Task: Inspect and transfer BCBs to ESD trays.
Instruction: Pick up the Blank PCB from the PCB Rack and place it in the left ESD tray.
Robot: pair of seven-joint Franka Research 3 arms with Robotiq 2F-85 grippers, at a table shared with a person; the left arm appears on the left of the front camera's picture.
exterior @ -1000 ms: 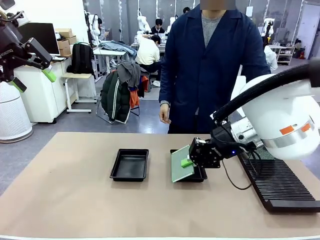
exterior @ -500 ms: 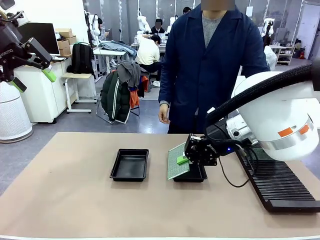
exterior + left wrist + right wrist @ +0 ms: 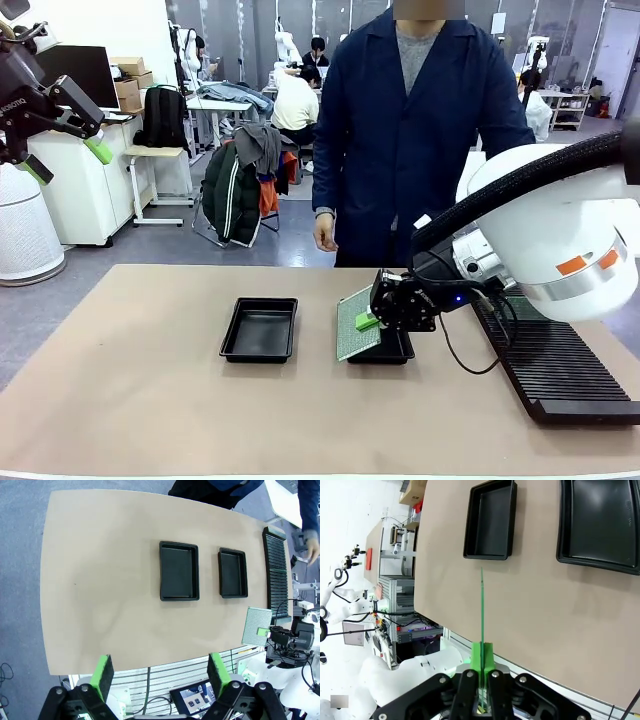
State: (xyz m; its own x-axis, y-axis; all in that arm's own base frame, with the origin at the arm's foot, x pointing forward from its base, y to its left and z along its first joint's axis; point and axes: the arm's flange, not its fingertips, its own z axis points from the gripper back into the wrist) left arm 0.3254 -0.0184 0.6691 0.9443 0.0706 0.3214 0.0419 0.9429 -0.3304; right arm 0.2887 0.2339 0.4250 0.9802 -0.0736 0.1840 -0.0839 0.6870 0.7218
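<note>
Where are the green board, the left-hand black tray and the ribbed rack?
green board [image 3: 350,326]: front view, middle of its face.
left-hand black tray [image 3: 260,330]: front view, bare floor.
ribbed rack [image 3: 560,370]: front view, slotted top.

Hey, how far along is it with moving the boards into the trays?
Nothing is placed yet: the left tray and right tray are both empty. In hand: the right gripper is shut on one green board, held on edge near the right tray. Left: laying it in.

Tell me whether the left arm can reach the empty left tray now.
Probably yes: the left tool hangs open, raised clear of the table, that tray lies uncovered, and the right tool holds its board by the other tray.
</note>
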